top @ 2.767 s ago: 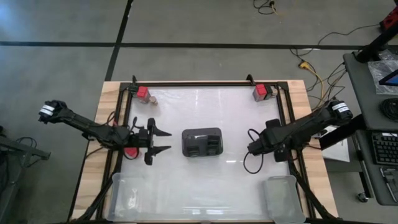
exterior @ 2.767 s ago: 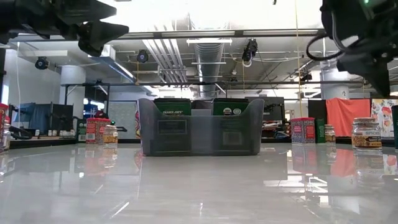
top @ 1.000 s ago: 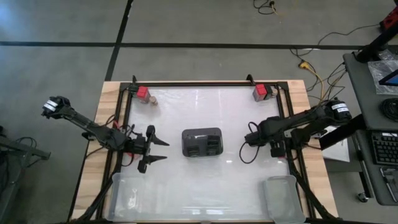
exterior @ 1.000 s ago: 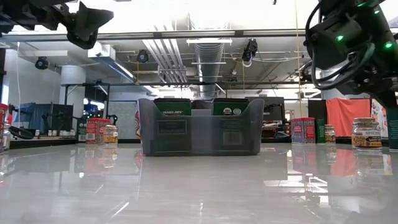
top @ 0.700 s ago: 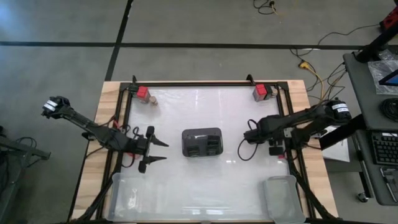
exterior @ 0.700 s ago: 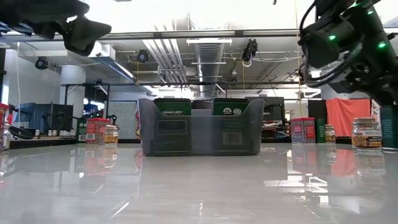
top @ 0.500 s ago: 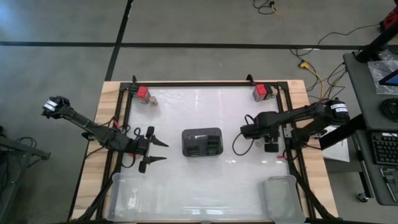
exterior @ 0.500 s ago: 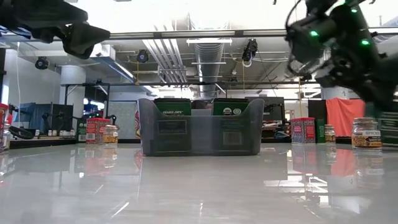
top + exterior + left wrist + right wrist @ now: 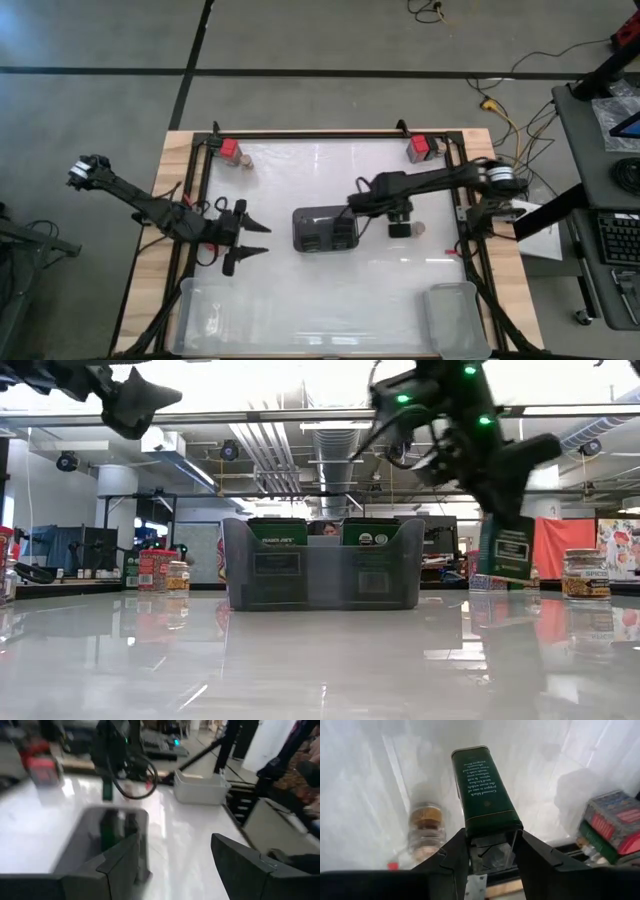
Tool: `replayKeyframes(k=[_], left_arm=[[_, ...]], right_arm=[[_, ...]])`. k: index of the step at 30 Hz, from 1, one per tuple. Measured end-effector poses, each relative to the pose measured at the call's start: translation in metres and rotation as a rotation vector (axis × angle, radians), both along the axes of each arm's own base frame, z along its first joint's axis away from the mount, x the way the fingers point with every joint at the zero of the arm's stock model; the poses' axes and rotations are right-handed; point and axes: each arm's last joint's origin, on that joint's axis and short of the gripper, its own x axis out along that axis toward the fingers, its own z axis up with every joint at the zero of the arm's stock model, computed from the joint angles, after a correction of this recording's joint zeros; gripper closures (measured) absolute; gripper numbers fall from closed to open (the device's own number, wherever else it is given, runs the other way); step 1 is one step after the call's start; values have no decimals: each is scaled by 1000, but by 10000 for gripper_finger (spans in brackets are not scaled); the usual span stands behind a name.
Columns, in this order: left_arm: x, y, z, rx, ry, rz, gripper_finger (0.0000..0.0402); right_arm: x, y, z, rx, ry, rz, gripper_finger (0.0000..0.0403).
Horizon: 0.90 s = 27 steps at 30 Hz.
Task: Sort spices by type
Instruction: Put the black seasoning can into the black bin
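My right gripper (image 9: 400, 218) hangs above the table just right of the dark slotted holder (image 9: 325, 228), shut on a dark green spice tin (image 9: 482, 790). The low view shows the same green tin (image 9: 508, 548) hanging clear of the table. A small round jar (image 9: 426, 827) stands on the table beside it. Red spice boxes stand in the far left corner (image 9: 230, 150) and the far right corner (image 9: 420, 150). My left gripper (image 9: 250, 240) hovers open left of the holder and holds nothing. My right gripper pinches the green tin's upper end (image 9: 492, 832) between its two fingers, one on each side. The fingers come from above and point steeply down. The tin hangs below them, slightly tilted, its lower end clear of the table.
Two clear bins sit at the near edge, one left (image 9: 215, 315) and one right (image 9: 455, 318). A red and a green box stand in the table's far right corner. A black frame rail (image 9: 330, 134) runs around the table.
My right gripper has lifted the green tin off the table's right side. It has carried the tin quickly toward the left, to just right of the holder. The tin now hangs clear of the table. My left gripper has stayed about where it was.
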Motion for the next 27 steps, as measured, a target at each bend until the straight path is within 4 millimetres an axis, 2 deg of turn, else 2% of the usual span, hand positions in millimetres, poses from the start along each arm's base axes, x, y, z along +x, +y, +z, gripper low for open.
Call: replayKeyframes(k=[3,5,14,21,27], left_arm=[[-1,-1,4,-65,57,-6,171],[-2,-2,3,-90,100,2,171],[0,-2,-10,-167,192,52,171],[1,-2,-11,-71,175,60,171],[-2,1,-9,88,152,51,171]], right_arm=[[17,2,9,0,29,21,281],[27,1,18,-1,-39,19,281],[32,0,59,-66,-186,38,281],[39,2,81,-133,-274,68,278],[46,24,106,-174,-391,151,281]])
